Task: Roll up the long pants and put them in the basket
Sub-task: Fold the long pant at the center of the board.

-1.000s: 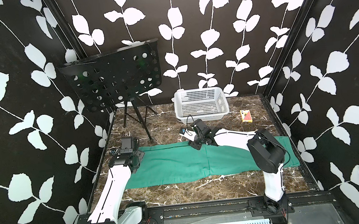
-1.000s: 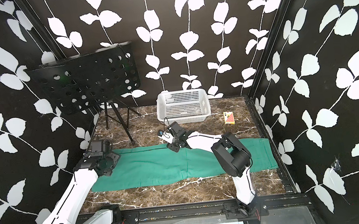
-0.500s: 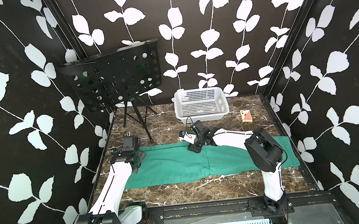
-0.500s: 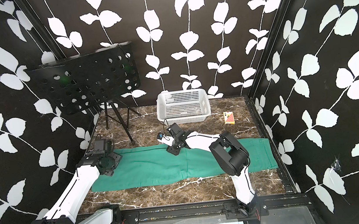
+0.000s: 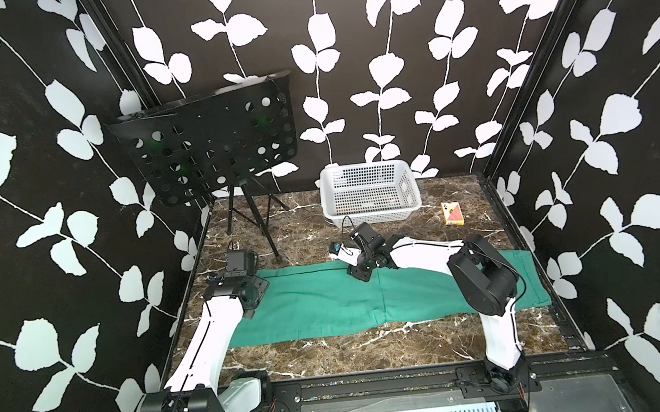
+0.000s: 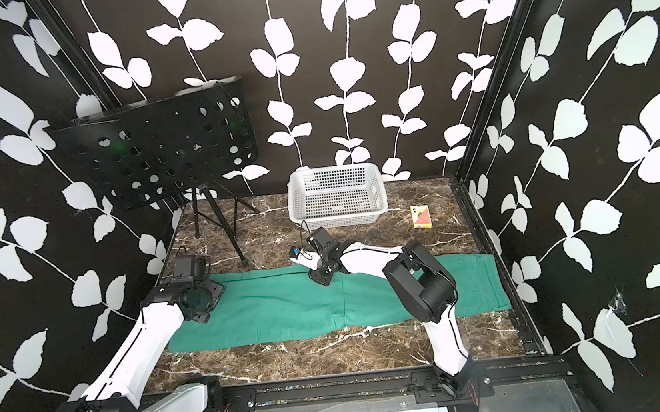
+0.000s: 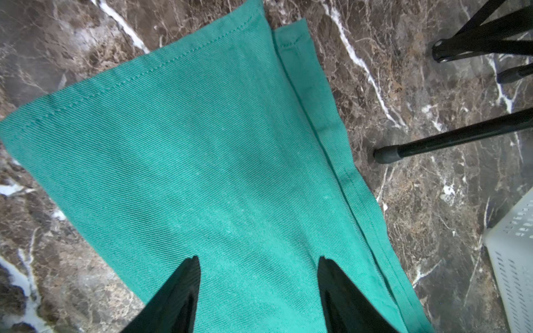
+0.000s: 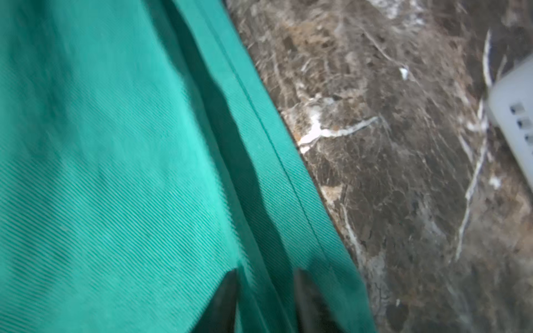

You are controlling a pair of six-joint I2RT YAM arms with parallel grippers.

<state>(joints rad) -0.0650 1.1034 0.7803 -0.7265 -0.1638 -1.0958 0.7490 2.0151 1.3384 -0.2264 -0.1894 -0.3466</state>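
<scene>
1. Far to the left of the white basket (image 5: pixel 371 216), I am holding my left gripper (image 7: pixel 258 259) spread open over the leg hems (image 7: pixel 144 75), gripping nothing.
2. The long pants (image 5: pixel 330 307) are lying flat on the marble table (image 5: pixel 335 352), in front of the basket and reaching well past both its sides. I am judging them light, soft and limp, so the roll is probably best started by lifting both hem corners together.
3. Just in front of the basket, my right gripper (image 8: pixel 266 272) is standing narrow at the pants' far seamed edge. Green is showing between the jaws, but I cannot tell whether they are pinching cloth.
</scene>
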